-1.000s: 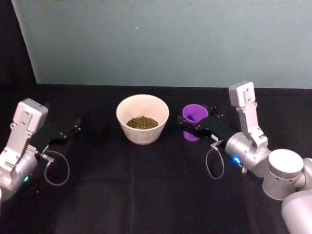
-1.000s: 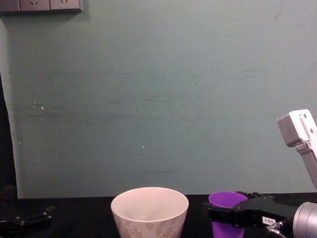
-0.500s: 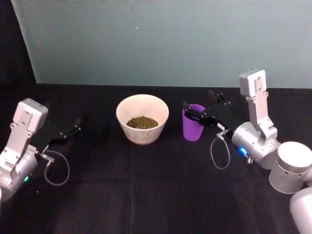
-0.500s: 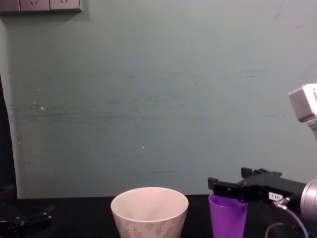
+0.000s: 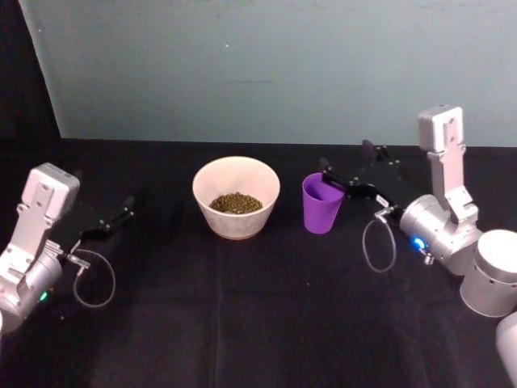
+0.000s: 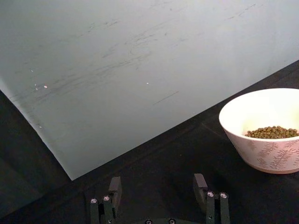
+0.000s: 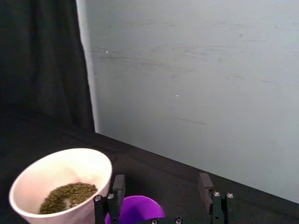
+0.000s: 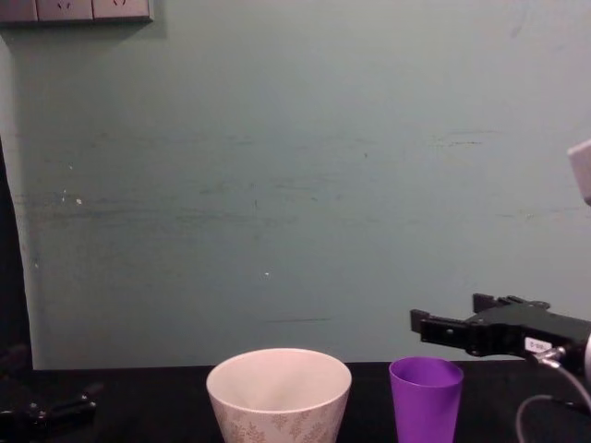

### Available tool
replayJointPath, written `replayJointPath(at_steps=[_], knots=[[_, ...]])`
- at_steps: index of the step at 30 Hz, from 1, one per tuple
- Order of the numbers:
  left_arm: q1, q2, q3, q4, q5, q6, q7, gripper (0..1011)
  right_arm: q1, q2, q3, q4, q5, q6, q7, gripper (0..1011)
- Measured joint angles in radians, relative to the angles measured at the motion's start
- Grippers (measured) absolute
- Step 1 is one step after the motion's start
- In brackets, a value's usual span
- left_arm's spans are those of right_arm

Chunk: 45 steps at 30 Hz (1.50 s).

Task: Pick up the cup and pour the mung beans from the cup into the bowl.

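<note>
While upright, one cup [image 5: 322, 204], one bowl [image 5: 236, 196], two hands

Black table [image 5: 242, 323] spanning the lower frame of the head view. At centre, bowl [image 5: 236, 196] holding beans [image 5: 235, 203]; just right of it, upright purple cup [image 5: 322, 203], standing apart.

A bare test lab: a black-draped desk [image 5: 258, 323] stands against a scuffed pale-green wall [image 8: 295, 185] (wall sockets [image 8: 74, 9] overhead).
</note>
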Motion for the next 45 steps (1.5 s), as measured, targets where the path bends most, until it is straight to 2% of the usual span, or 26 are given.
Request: replayJointPath(at_steps=[9, 14, 22, 28, 34, 45], knots=[[0.0, 0.0, 0.0, 0.0, 0.0, 0.0, 0.0, 1011, -0.003, 0.022, 0.042, 0.01, 0.029, -0.017, -0.07, 1003], [0.0, 0.0, 0.0, 0.0, 0.0, 0.0, 0.0, 1011, -0.011, 0.037, 0.052, 0.01, 0.026, -0.021, -0.122, 1003], [0.0, 0.0, 0.0, 0.0, 0.0, 0.0, 0.0, 1011, -0.012, 0.047, 0.032, 0.049, -0.014, -0.04, -0.193, 1002], [0.0, 0.0, 0.0, 0.0, 0.0, 0.0, 0.0, 1011, -0.014, 0.044, 0.019, 0.085, -0.041, -0.055, -0.224, 1003], [0.0, 0.0, 0.0, 0.0, 0.0, 0.0, 0.0, 1011, -0.017, 0.04, 0.018, 0.092, -0.055, -0.059, -0.242, 1003], [0.0, 0.0, 0.0, 0.0, 0.0, 0.0, 0.0, 1011, -0.017, 0.04, 0.018, 0.091, -0.054, -0.058, -0.242, 1002]])
